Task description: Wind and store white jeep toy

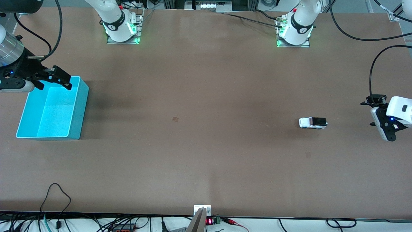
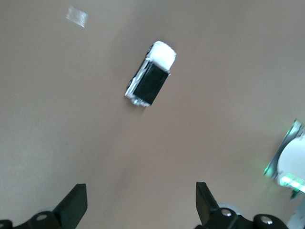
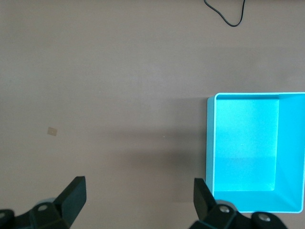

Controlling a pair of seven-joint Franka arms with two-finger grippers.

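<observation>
White with a black ribbed roof, the white jeep toy (image 1: pixel 313 122) (image 2: pixel 151 74) sat on its wheels on the brown desk (image 1: pixel 206 135), toward the left arm's end and well apart from the cyan bin (image 1: pixel 53 111) (image 3: pixel 252 152) at the right arm's end. The left pincer (image 1: pixel 373 112) (image 2: pixel 141 205) hung near the jeep, over the desk, its fingers spread wide and holding nothing. The right pincer (image 1: pixel 61 77) (image 3: pixel 139 200) hovered over the bin's rim, its fingers also spread apart and empty. A small tape patch (image 1: pixel 175 119) lay mid-desk.
</observation>
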